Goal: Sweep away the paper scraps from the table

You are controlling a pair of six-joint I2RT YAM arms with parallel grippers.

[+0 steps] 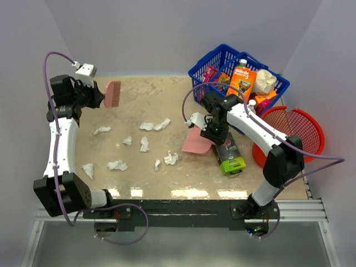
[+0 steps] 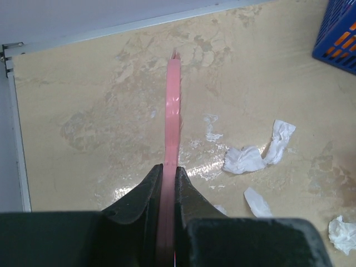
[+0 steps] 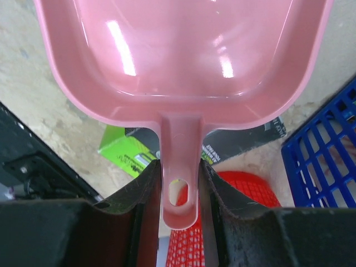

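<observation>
My left gripper is clenched on the flat pink plastic brush. In its wrist view I see the brush edge-on, with its long axis running straight out from the jaws. That grip should let me drag the broad face sideways through the litter. It hangs over the far left part of the beige stone-look table, with nothing under it yet. The small crumpled white paper scraps lie scattered on the near side of the brush and mostly to its right, between my two arms. The nearest one is a twisted strip whose long axis runs roughly across the table towards the right arm. My right gripper is clamped on the stub handle of the pink plastic dustpan. Its pan spreads away from the fingers and its mouth faces the scraps just ahead, which I judge makes it the catcher. I cannot tell whether its lip touches the table. Behind that gripper sit a green-and-black carton, a round red mesh basket and a blue plastic basket.
</observation>
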